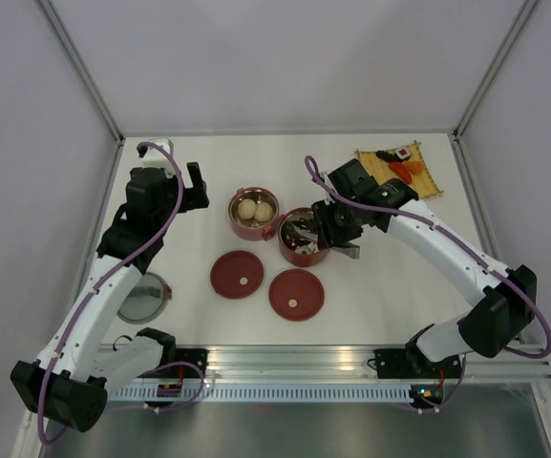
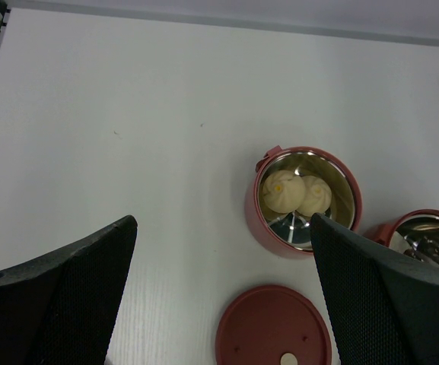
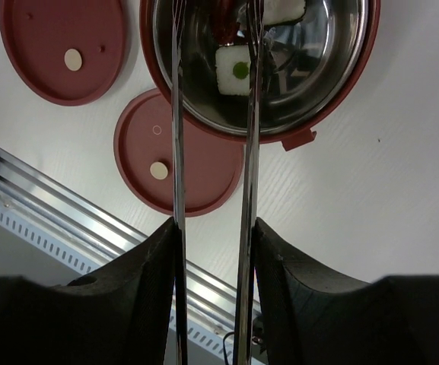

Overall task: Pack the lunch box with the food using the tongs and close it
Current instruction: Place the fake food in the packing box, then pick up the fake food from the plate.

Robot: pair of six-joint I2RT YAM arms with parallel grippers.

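The lunch box stands as two open dark-red bowls. The left bowl (image 1: 254, 212) (image 2: 303, 199) holds two pale round balls (image 2: 295, 192). Over the right bowl (image 1: 302, 237) (image 3: 356, 68) my right gripper (image 1: 337, 229) (image 3: 214, 228) is shut on the silver tongs (image 3: 249, 152), whose arms stand apart and reach into it. A white piece with a green centre (image 3: 234, 71) lies inside between the tong tips, with red and white bits beside it. More food (image 1: 404, 164) sits on the yellow mat (image 1: 426, 172). My left gripper (image 1: 194, 186) (image 2: 223, 220) hangs open and empty left of the left bowl.
Two flat red lids (image 1: 237, 274) (image 1: 296, 293) lie knob-up in front of the bowls, also seen as lids (image 3: 61, 49) (image 3: 175, 160) (image 2: 274, 327). A round steel-lined piece (image 1: 144, 298) sits under my left arm. A metal rail (image 1: 285, 363) runs along the near edge.
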